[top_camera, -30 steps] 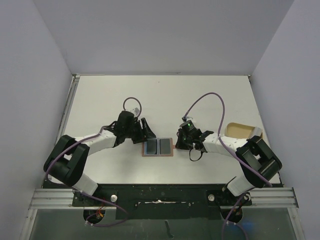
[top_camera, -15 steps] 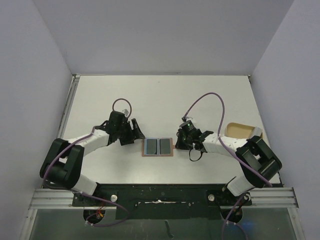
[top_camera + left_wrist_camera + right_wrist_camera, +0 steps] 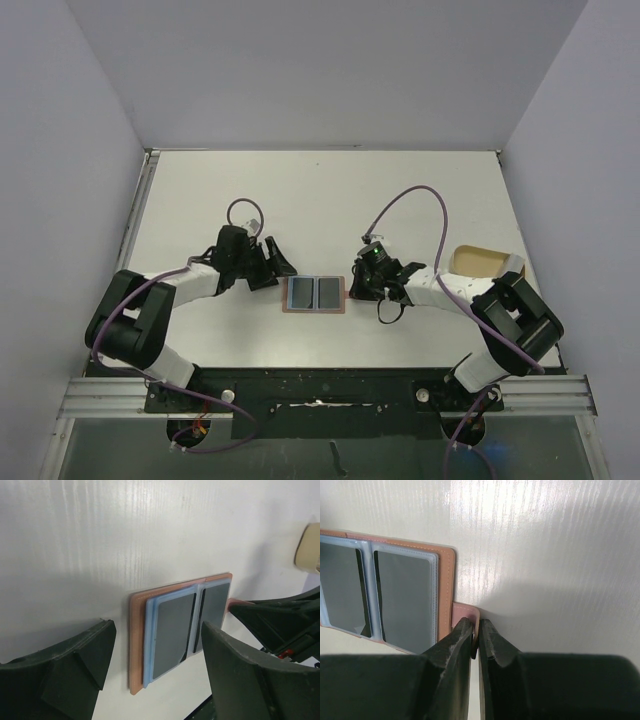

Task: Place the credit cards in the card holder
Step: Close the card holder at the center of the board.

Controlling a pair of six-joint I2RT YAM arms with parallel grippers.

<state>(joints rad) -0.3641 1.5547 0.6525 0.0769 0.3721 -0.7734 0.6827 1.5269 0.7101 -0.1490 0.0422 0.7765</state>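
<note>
card holder (image 3: 315, 293) lies open on the worktop (image 3: 320, 200), both credit cards (image 3: 172, 630) look pocketed; right end effector (image 3: 475, 630) pinches its tab (image 3: 465, 612), left end effector (image 3: 157, 640) spread just beside, so I'd release the tab straight, without dragging the holder.

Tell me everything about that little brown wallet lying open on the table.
The card holder is a small reddish-brown, leather-looking bifold, lying spread open and flat on the white table. Two pale blue, clear pockets sit side by side inside, each showing a dark card. A small tab sticks out from one side edge; the right gripper is shut on it.
</note>
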